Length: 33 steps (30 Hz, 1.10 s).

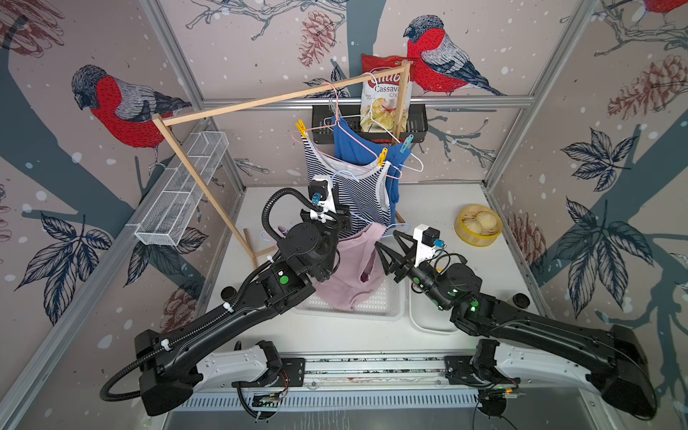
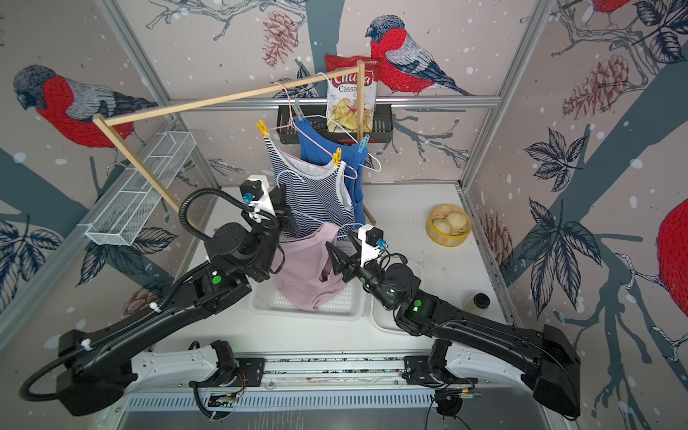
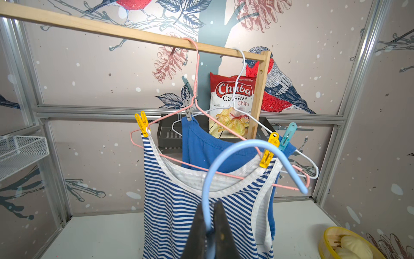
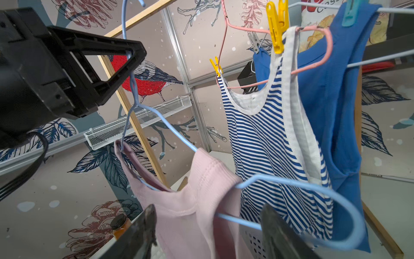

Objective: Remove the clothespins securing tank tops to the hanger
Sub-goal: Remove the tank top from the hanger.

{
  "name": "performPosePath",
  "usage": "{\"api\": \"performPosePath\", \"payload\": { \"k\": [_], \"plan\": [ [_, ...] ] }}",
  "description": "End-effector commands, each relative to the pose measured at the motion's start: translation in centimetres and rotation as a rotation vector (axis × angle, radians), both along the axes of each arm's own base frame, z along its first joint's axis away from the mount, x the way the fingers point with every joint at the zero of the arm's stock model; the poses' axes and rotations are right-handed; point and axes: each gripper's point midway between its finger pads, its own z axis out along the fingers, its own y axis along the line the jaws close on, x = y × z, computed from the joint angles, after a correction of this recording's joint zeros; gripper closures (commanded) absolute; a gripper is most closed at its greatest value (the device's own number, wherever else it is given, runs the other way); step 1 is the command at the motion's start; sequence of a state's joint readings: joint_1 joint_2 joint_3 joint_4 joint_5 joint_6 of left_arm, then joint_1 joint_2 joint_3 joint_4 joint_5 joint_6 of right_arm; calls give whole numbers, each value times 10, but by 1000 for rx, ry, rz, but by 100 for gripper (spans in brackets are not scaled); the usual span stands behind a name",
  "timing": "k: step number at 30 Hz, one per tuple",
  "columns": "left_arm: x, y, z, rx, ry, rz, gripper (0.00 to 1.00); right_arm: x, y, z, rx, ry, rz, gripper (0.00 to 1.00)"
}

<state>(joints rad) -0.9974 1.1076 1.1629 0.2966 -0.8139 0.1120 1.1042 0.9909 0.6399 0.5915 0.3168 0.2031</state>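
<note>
Bird-print panels enclose a white bench (image 1: 439,208), with a wooden rail (image 3: 112,27) running overhead.

1. Left fingers (image 4: 125,56): clamped tight on the twisted neck of the light-blue hanger (image 3: 242,142). Its hook hangs clear of the rail, so this grip alone carries it.
2. Right fingers (image 4: 280,233): spread wide, 1 on each side of that hanger's lower wire, holding nothing.
3. Pale pink tank top (image 4: 179,201): draped on the light-blue hanger above a white perforated basket (image 1: 376,311). No clothespin shows on it.
4. Striped tank top (image 3: 174,213): on the pink hanger (image 3: 196,74), fixed by a yellow clothespin (image 3: 141,122) at 1 shoulder and a second yellow clothespin (image 3: 268,150) at the other.
5. Blue tank top (image 3: 201,148): on the white hanger (image 3: 243,67), fixed by a grey clothespin (image 3: 187,109) and a teal clothespin (image 3: 287,135).

Assessment: 4 pins are not yet removed, all on the 2 hangers on the rail.

Hazards:
- The thin wire neck may twist in the left grip, tipping the hanger and shedding the pink top outside the basket.
- The right fingers sit close to loose cloth and could snag it when closing.
- Both hung hangers swing freely, so a sideways pull on a pin could drag a hook off the rail instead of opening the spring.
</note>
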Motion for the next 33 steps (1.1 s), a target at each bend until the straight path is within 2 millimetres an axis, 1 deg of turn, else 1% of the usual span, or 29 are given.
{"api": "performPosePath", "payload": {
  "k": [1, 5, 8, 9, 13, 15, 16, 21, 23, 25, 28, 31, 33],
  "plan": [
    [-6, 1, 22, -37, -62, 5, 100, 6, 1, 12, 25, -29, -18, 29],
    [-8, -4, 26, -21, -78, 3, 100, 14, 0, 11, 32, -16, -35, 33],
    [-10, -8, 27, -20, -85, -11, 100, 17, -1, 11, 39, -22, -39, 39],
    [-11, -10, 27, -19, -88, -16, 100, 19, -1, 11, 38, -22, -38, 45],
    [-8, -11, 25, 17, -89, 10, 100, 21, 1, 11, 32, -18, -27, 77],
    [-5, -14, 24, 42, -81, 23, 100, 20, 2, 10, 32, -18, -13, 89],
    [-4, -16, 22, 53, -75, 24, 100, 20, 1, 10, 35, -16, -12, 92],
    [1, -23, 19, 114, -58, 44, 100, 15, -8, 11, 72, -14, 18, 99],
    [4, -25, 17, 143, -48, 64, 100, 15, -15, 12, 91, -11, 20, 100],
    [4, -25, 17, 146, -47, 67, 100, 19, -25, 10, 118, 7, 11, 100],
    [5, -26, 17, 151, -51, 65, 100, 19, -37, 7, 157, 14, 27, 100],
    [11, -32, 11, 203, -31, 90, 100, 13, -51, 12, 200, -7, 33, 100],
    [12, -33, 9, 216, -24, 98, 100, 14, -61, 14, 214, -9, 11, 100]
  ]
}}
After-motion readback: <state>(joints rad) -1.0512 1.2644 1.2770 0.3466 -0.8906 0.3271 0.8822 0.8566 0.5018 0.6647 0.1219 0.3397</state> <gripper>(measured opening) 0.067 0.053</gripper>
